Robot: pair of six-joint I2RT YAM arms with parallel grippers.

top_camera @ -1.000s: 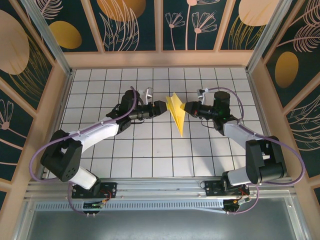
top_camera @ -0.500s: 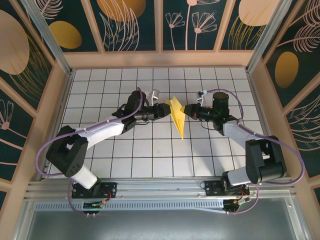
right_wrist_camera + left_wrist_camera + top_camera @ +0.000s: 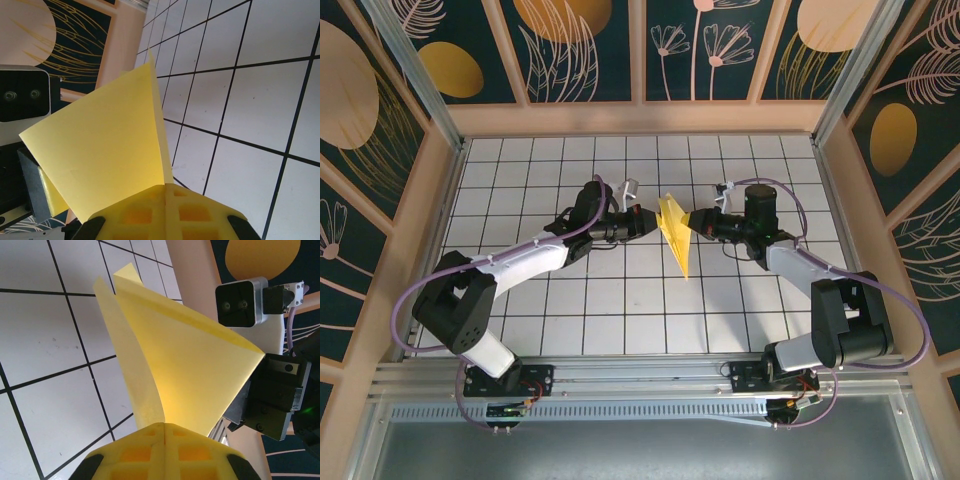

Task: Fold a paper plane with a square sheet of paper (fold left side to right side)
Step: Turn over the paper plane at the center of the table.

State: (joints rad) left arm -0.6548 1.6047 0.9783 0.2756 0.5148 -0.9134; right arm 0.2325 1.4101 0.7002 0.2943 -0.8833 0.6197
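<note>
the paper plane [image 3: 674, 234], pale-yellow paper folded into a narrow pointed dart, sits just above the middle of the top view. its broad end is toward the top of the frame and its sharp tip points down toward the bottom. it is gripped from both sides. i cannot tell whether the tip touches the white grid-tile table [image 3: 620, 320].

the left gripper [image 3: 652, 222] comes in from the left of the frame and the right gripper [image 3: 693, 222] from the right, with the paper between them.

in the left wrist view the left gripper [image 3: 164, 437] has its yellow pads [image 3: 135, 455] pressed together at the bottom edge. the paper plane [image 3: 190, 370] rises out of the seam between them as layered flaps fanning toward the upper left. the black body of the right gripper [image 3: 274, 400] is at the right edge behind the paper.

in the right wrist view the right gripper [image 3: 166, 200] is likewise pressed together, its pads [image 3: 195, 212] pinching the paper plane [image 3: 105, 150], which spreads up and to the left. one yellow pad of the left gripper [image 3: 50, 197] shows at the lower left, against the paper's far edge.
</note>
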